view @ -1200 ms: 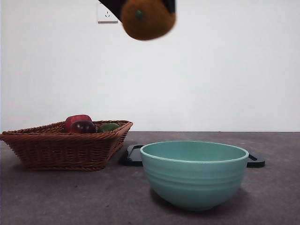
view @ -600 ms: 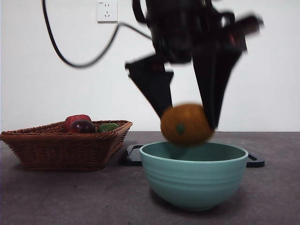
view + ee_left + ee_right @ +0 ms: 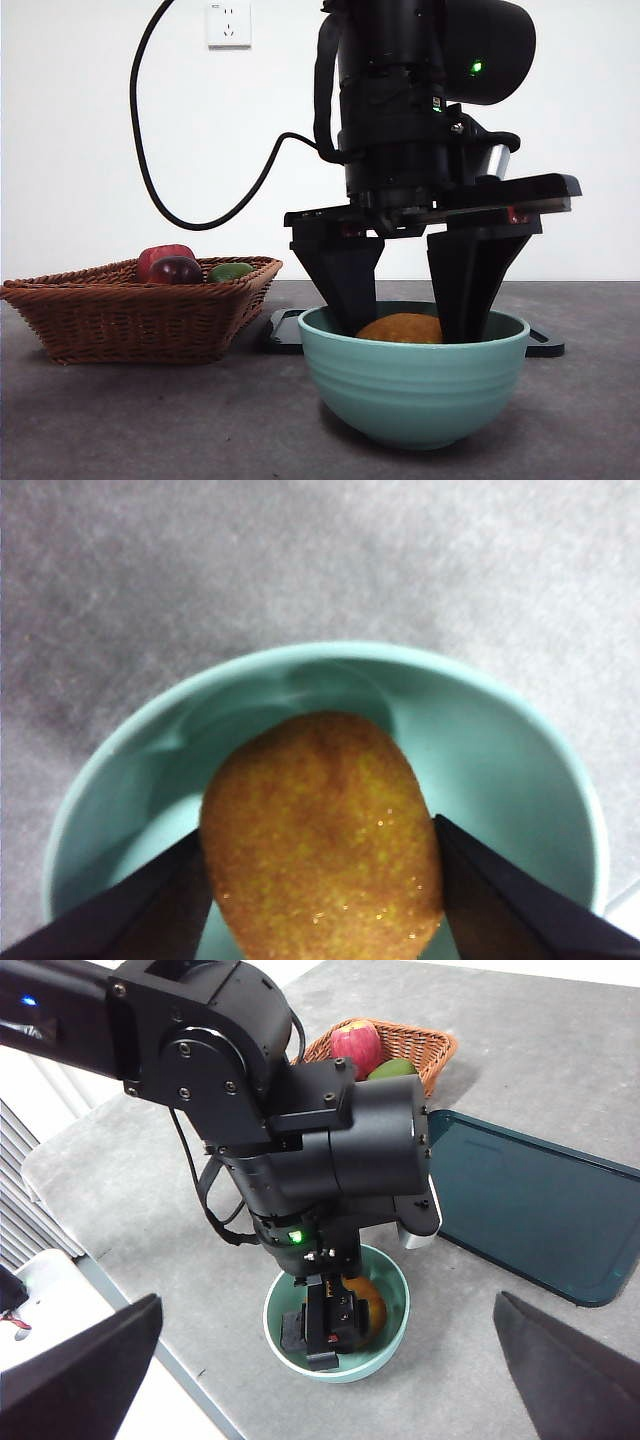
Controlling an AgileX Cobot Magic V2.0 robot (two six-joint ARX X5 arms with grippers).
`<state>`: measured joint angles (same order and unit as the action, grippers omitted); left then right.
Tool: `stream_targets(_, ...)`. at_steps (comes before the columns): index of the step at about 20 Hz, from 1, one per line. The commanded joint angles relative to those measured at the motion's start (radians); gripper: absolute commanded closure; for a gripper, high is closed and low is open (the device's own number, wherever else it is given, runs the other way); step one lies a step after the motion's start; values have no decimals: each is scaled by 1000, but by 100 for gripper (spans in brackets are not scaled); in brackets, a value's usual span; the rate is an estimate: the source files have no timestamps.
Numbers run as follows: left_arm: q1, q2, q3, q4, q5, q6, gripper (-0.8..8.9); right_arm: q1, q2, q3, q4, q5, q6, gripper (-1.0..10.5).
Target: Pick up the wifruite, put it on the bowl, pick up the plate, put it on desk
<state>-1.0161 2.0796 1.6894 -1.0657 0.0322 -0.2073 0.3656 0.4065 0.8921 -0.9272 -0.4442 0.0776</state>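
Jaws of left gripper clamp fruit inside bowl; rind looks firm, grainy; best held across middle.

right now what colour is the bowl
Teal-green bowl with a pale rim; the front view shows it best.

A plain white painted wall fills the background of the front view, evenly lit and bare apart from a white plastic wall socket up at about 11 o'clock. Below it runs the wide, matte dark grey mottled worktop. In the right wrist view, the worktop's rounded corner meets a pale floor.
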Motion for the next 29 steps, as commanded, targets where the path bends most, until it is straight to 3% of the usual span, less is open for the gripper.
stream_targets(1, -12, 25, 14, 5, 2, 8, 503, 5, 3, 15, 11, -1, 0, 285)
stream_targets(4, -12, 25, 14, 10, 2, 8, 496, 5, 3, 15, 11, -1, 0, 285)
stream_targets(9, -12, 25, 17, 15, 2, 8, 309, 5, 3, 15, 11, -1, 0, 285)
stream_targets(17, -11, -8, 132, -67, 1, 13, 308, 5, 3, 15, 11, -1, 0, 285)
stream_targets(22, -12, -155, 146, -104, -31, 35, 206, 5, 3, 15, 11, -1, 0, 285)
stream_targets(25, -11, -284, 146, -149, -90, 58, 206, 5, 3, 15, 14, -1, -1, 285)
stream_targets(29, -11, -457, 146, -214, -90, 66, 212, 5, 3, 15, 14, -1, -6, 285)
